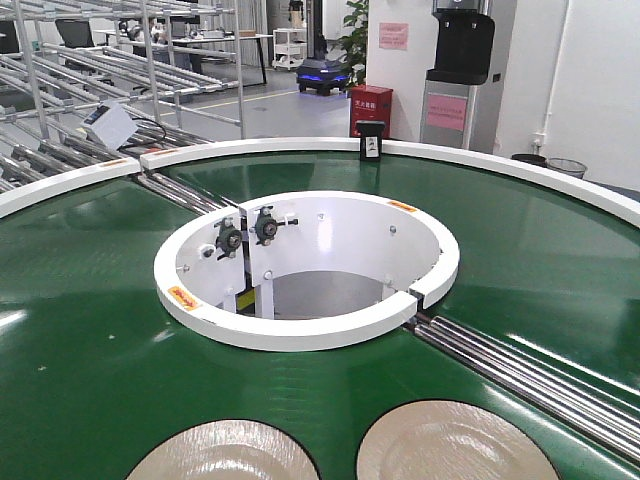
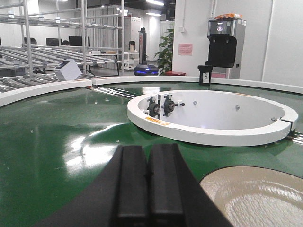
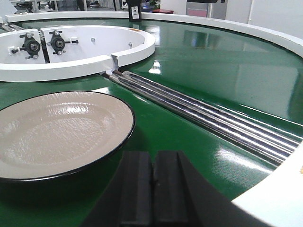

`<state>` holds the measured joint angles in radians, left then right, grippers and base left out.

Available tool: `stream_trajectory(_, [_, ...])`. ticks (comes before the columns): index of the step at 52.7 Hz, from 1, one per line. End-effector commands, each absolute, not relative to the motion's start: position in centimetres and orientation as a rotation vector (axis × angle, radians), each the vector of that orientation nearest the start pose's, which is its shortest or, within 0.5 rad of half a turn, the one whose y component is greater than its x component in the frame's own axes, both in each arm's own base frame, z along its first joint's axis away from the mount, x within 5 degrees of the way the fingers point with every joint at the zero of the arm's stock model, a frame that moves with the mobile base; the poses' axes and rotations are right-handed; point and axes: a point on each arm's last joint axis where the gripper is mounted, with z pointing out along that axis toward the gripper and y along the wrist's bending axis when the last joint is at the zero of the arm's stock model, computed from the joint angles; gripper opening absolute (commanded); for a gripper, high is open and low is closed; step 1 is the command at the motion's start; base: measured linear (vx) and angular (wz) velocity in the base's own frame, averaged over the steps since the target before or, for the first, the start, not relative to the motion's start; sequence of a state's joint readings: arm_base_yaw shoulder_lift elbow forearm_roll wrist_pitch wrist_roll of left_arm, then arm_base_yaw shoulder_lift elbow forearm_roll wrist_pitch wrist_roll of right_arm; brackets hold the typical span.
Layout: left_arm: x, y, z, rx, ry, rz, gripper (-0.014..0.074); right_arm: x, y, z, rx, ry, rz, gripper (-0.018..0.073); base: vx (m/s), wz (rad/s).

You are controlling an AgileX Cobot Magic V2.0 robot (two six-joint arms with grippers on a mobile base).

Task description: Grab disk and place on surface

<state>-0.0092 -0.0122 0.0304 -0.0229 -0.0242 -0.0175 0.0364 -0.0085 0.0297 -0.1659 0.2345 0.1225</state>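
Right wrist-mounted: right gripper's two fingers pressed together, empty; risks shoving cream plate (image 3: pixel 57 132) along slick green conveyor belt (image 3: pixel 213 71) or slipping off its shallow rim.

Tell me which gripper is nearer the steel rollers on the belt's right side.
Right. The rollers run just ahead-right of the right gripper; from the left gripper they sit far off to its right, past the white ring.
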Motion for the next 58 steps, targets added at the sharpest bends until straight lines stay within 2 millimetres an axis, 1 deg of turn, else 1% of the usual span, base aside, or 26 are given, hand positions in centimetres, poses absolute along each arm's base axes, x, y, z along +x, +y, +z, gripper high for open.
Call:
stream_trajectory(1, [5.3, 0.0, 22.1, -0.028, 1.357, -0.049, -0.0008, 5.6, 0.0, 18.8, -0.052, 1.654, -0.032, -0.0008, 0.0, 0.0])
stream_trajectory(8, [5.3, 0.0, 22.2, -0.028, 1.352, -0.049, -0.0008, 5.7, -0.1, 18.9, -0.112, 1.637, -0.098, -0.0008, 0.0, 0.0])
stream_trajectory(16, [5.3, 0.0, 22.2, -0.028, 1.353, -0.049, -0.0008, 5.6, 0.2, 20.2, -0.033, 1.494, 0.029, -0.0008, 0.0, 0.0])
stream_trajectory(21, [5.3, 0.0, 22.2, -0.029, 1.344, -0.05, -0.0008, 5.6, 0.3, 20.6, -0.037, 1.45, 0.037, -0.0008, 0.0, 0.0])
stream_trajectory(27, [5.2, 0.0, 22.6, -0.029, 1.304, -0.05, -0.0008, 5.6, 0.3, 20.8, -0.041, 1.436, 0.036, -0.0008, 0.0, 0.0])
stream_trajectory(33, [4.8, 0.0, 23.8, -0.029, 1.205, -0.05, -0.0008, 5.5, 0.4, 21.3, -0.031, 1.395, 0.052, -0.0008, 0.0, 0.0])
stream_trajectory(36, [4.4, 0.0, 25.1, -0.028, 1.149, -0.05, -0.0008, 5.4, 0.3, 22.3, 0.001, 1.389, 0.08, -0.0008, 0.0, 0.0])
stream_trajectory(40, [3.8, 0.0, 27.2, -0.024, 1.109, -0.047, -0.0008, 5.2, 0.2, 24.4, 0.014, 1.414, 0.073, -0.0008, 0.0, 0.0])
stream_trajectory(44, [3.0, 0.0, 29.8, -0.016, 1.103, -0.039, -0.0008, 5.1, 0.0, 27.7, 0.024, 1.443, 0.062, -0.0008, 0.0, 0.0])
stream_trajectory(45, [2.8, 0.0, 30.7, -0.015, 1.098, -0.038, -0.0008, 5.2, 0.0, 28.2, 0.026, 1.454, 0.06, -0.0008, 0.0, 0.0])
stream_trajectory(46, [2.7, 0.0, 31.5, -0.015, 1.111, -0.038, -0.0008, 5.1, 0.0, 29.5, 0.028, 1.444, 0.059, -0.0008, 0.0, 0.0])
stream_trajectory(47, [2.5, 0.0, 32.1, -0.014, 1.113, -0.039, -0.0008, 5.2, 0.0, 30.1, 0.029, 1.445, 0.058, -0.0008, 0.0, 0.0])
stream_trajectory(49, [2.4, 0.0, 33.8, -0.013, 1.14, -0.039, -0.0008, 5.5, 0.0, 32.0, 0.031, 1.441, 0.057, -0.0008, 0.0, 0.0])
stream_trajectory(50, [2.4, 0.0, 34.6, -0.013, 1.157, -0.04, -0.0008, 5.8, 0.0, 32.5, 0.031, 1.448, 0.057, -0.0008, 0.0, 0.0])
stream_trajectory(52, [2.5, 0.0, 36.3, -0.012, 1.191, -0.04, -0.0008, 6.3, 0.0, 34.2, 0.031, 1.439, 0.057, -0.0008, 0.0, 0.0])
stream_trajectory(56, [3.4, -0.1, 38.5, -0.011, 1.244, -0.04, -0.0008, 7.5, 0.1, 36.6, 0.031, 1.44, 0.057, -0.0006, 0.0, 0.0])
stream_trajectory(58, [4.1, -0.1, 39.3, -0.012, 1.262, -0.042, -0.0008, 8.4, 0.1, 37.1, 0.031, 1.458, 0.057, -0.0006, 0.0, 0.0])
